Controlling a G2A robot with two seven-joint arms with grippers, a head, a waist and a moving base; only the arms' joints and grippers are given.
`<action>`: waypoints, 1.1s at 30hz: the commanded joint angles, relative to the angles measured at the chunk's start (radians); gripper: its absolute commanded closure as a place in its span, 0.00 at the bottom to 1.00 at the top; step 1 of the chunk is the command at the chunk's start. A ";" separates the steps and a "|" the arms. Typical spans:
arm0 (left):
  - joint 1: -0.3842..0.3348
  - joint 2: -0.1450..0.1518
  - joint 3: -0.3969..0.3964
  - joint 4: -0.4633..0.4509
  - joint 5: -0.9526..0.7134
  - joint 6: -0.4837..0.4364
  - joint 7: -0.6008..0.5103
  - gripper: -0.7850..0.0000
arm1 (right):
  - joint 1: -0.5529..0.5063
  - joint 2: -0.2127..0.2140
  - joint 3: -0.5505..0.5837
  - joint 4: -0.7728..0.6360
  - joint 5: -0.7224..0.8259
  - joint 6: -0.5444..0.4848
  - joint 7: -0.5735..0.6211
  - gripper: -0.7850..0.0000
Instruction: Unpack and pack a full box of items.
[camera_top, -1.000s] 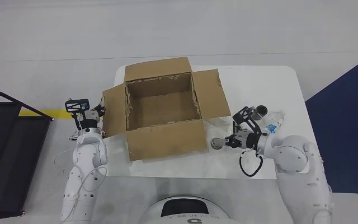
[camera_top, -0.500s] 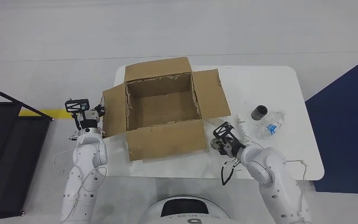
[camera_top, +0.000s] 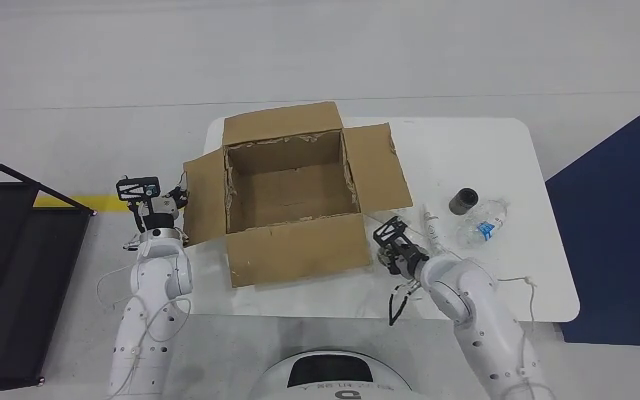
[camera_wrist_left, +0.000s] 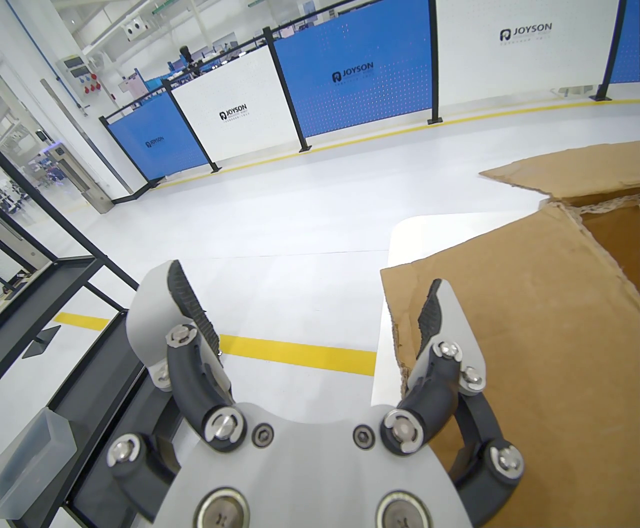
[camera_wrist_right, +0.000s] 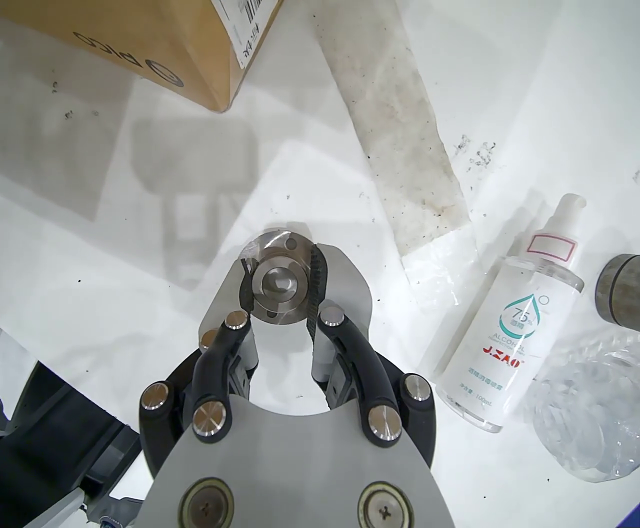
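An open cardboard box (camera_top: 290, 195) with all flaps spread sits mid-table, and its inside looks bare. My right gripper (camera_wrist_right: 279, 285) (camera_top: 390, 252) is low over the table by the box's front right corner, its fingers closed around a round metal flange (camera_wrist_right: 276, 284). A clear spray bottle (camera_wrist_right: 510, 330) (camera_top: 432, 222), a dark cylinder (camera_top: 463, 201) (camera_wrist_right: 619, 295) and a crumpled clear plastic bottle (camera_top: 487, 221) (camera_wrist_right: 590, 405) lie on the table to the right. My left gripper (camera_wrist_left: 305, 310) (camera_top: 140, 190) hangs open and empty off the table's left edge, beside the box's left flap (camera_wrist_left: 520, 325).
A strip of dirty clear tape (camera_wrist_right: 400, 140) lies on the white table (camera_top: 500, 160) between the box corner and the spray bottle. A black rack (camera_wrist_left: 75, 320) stands on the floor left of the table. Bare table surface spreads at the far right and back.
My right arm has come down by the box's front right corner, and its gripper now sits around the metal flange. The left arm has not moved.
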 joint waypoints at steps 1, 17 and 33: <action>0.000 0.000 0.000 0.000 0.000 0.000 0.000 0.00 | 0.001 0.000 -0.008 0.002 -0.007 0.010 0.000 0.77; 0.000 0.000 0.000 0.000 0.000 0.000 0.000 0.00 | -0.232 0.022 0.263 -0.209 0.245 0.034 -0.201 1.00; 0.000 0.000 0.000 0.000 0.000 0.000 0.000 0.00 | -0.347 0.036 0.470 -0.467 0.754 -0.115 -0.329 1.00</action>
